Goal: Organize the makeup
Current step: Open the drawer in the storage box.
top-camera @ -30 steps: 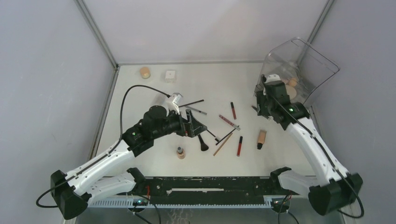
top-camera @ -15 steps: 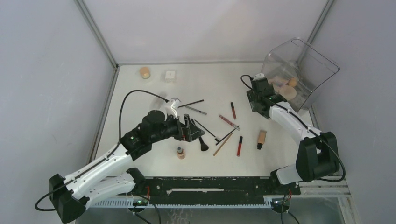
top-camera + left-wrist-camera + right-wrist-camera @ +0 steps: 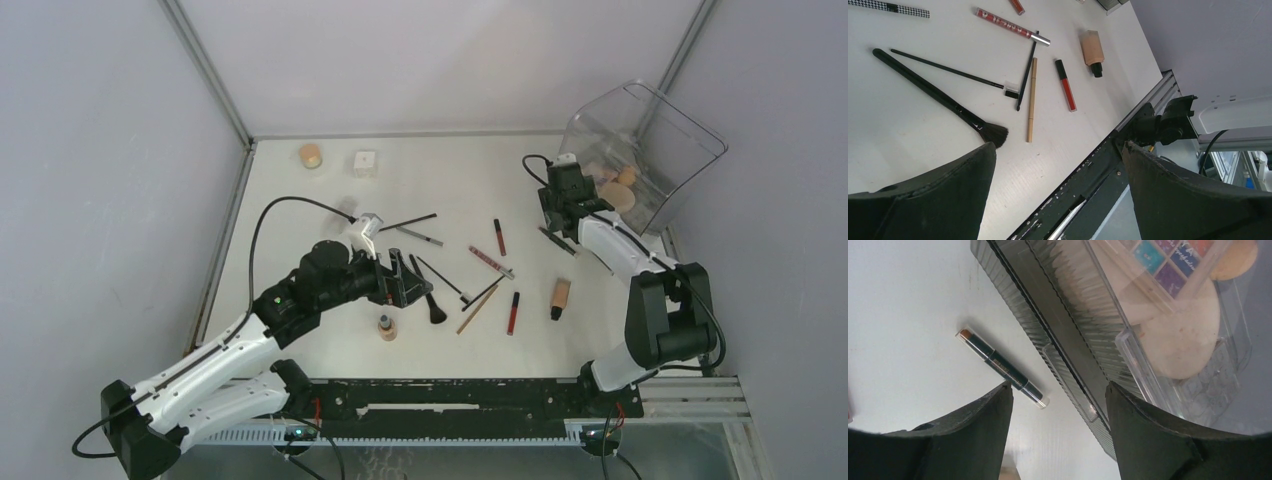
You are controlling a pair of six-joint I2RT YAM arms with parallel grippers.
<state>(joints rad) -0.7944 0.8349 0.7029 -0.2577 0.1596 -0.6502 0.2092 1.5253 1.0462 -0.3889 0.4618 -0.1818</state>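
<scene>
The right gripper (image 3: 1058, 390) hung with its fingers (image 3: 973, 440) parted and nothing between them, close to the right edge of the worktop (image 3: 908, 300). Just ahead of them lay a dark pencil (image 3: 1000, 367), flat on the worktop, with one end nearly under the fingers and its tan tip pointing away. Its long axis ran slantwise, roughly alongside the ribbed front of the clear organizer (image 3: 1058, 340) in the far right corner. That arm was plainly the nearer to it. The left gripper (image 3: 1058, 150), spread wide and empty, hovered mid-worktop over a black brush (image 3: 933, 92), whose bristles pointed toward the near edge.
</scene>
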